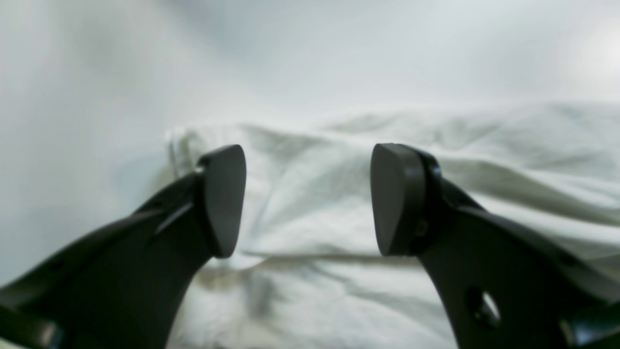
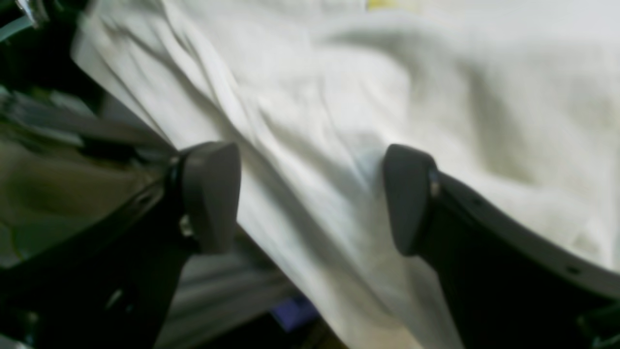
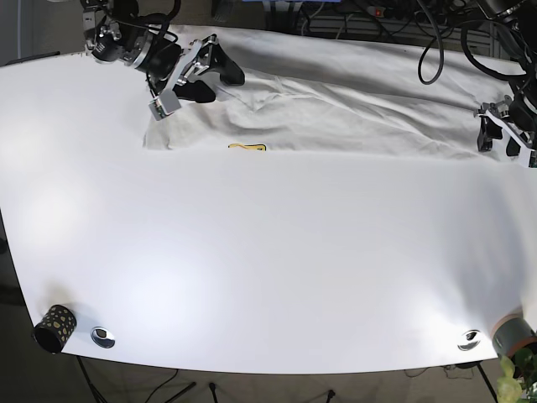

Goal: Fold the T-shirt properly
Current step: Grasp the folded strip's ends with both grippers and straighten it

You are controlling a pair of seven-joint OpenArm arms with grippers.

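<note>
White T-shirt spread crumpled along the far edge of the table, stretching from near the far left corner to the right edge. Small yellow mark showing on the shirt's near border, toward its left end.

Right gripper at the far left corner of the table, poised over the left end of the shirt, jaws spread apart with nothing between them. Same seen from the right wrist view: right gripper with two dark pads held wide, wrinkled cloth beyond the gap; contact with the cloth impossible to tell.

Left gripper at the right edge of the table, by the right end of the shirt. From the left wrist view, left gripper also spread wide, dark pads apart, creased white fabric lying past them, nothing clamped.

Near left corner of the table: a dark speckled cup and just beside it a small round metal fitting. Another round metal fitting near the near right corner, with a grey roll at that corner.
</note>
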